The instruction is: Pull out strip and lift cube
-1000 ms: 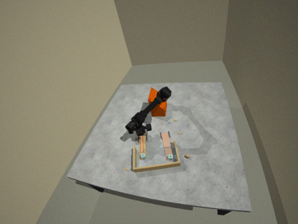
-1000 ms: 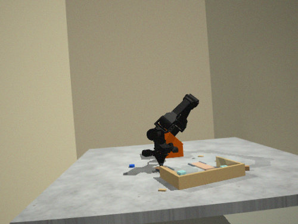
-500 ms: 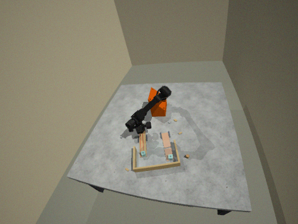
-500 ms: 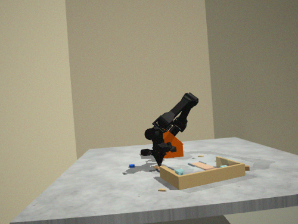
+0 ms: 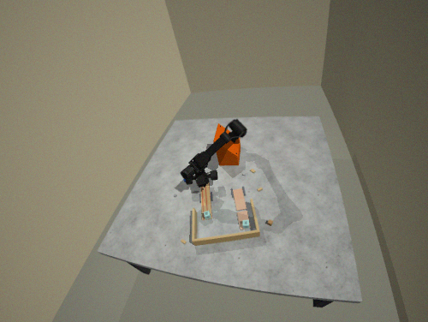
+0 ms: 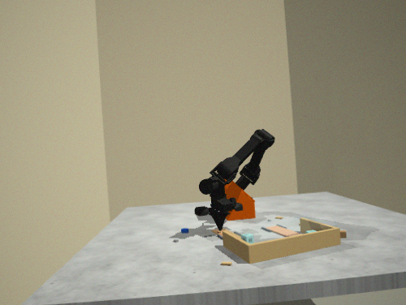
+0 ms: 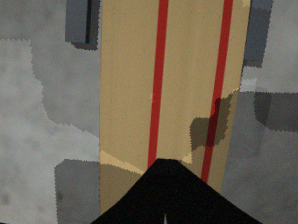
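Note:
A tan strip with red lines (image 5: 205,199) (image 7: 130,75) runs unbroken, as far as it shows, into the wooden tray. A teal cube (image 5: 207,214) (image 6: 248,238) sits on its far end. A salmon strip (image 5: 237,198) (image 6: 281,231) lies to the right, with a gap between its long piece and a short piece (image 5: 242,215); another teal cube (image 5: 246,223) (image 6: 311,232) is at its far end. My gripper (image 5: 204,185) (image 6: 220,229) (image 7: 165,168) is shut and empty, pointing down at the tan strip's near end. Whether the tips touch it is unclear. Labels are too small to read.
The three-sided wooden tray wall (image 5: 227,238) (image 6: 292,246) surrounds the strips' far ends. Dark low rails (image 7: 76,20) (image 7: 256,30) flank the tan strip. A blue block (image 6: 184,230), a brown block (image 5: 269,223) and small tan bits (image 5: 183,241) lie around. The orange block (image 5: 229,156) (image 6: 244,204) stands behind.

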Robot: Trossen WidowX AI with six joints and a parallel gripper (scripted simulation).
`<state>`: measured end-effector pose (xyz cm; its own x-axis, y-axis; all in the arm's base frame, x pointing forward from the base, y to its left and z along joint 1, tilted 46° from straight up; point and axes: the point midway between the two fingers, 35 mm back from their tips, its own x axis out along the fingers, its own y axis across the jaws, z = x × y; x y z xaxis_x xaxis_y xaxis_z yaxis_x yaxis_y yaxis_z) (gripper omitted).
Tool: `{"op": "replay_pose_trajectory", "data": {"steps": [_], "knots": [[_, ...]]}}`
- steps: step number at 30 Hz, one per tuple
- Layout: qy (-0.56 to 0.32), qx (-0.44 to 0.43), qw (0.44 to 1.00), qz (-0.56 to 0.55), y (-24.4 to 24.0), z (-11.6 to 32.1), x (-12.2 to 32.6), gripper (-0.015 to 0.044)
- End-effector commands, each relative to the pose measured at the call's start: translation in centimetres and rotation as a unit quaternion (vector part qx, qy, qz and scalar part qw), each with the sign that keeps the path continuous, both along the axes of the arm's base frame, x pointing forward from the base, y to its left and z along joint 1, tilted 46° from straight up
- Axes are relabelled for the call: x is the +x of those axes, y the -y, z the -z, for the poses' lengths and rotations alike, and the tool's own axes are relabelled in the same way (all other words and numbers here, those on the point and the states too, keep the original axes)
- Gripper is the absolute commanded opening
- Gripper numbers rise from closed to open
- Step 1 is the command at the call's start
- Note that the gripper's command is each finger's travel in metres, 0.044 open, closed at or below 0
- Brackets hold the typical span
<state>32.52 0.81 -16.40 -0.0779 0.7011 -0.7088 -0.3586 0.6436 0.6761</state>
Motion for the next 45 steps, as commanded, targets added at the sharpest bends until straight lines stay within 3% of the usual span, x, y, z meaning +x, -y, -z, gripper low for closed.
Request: {"op": "replay_pose_trajectory", "data": {"steps": [1, 45], "knots": [[-0.012, 0.000, 1.000, -0.006, -0.2, 0.5, -1.4, 0.0000], [-0.013, -0.001, 1.000, -0.006, 2.2, 1.8, -8.2, 0.0000]]}}
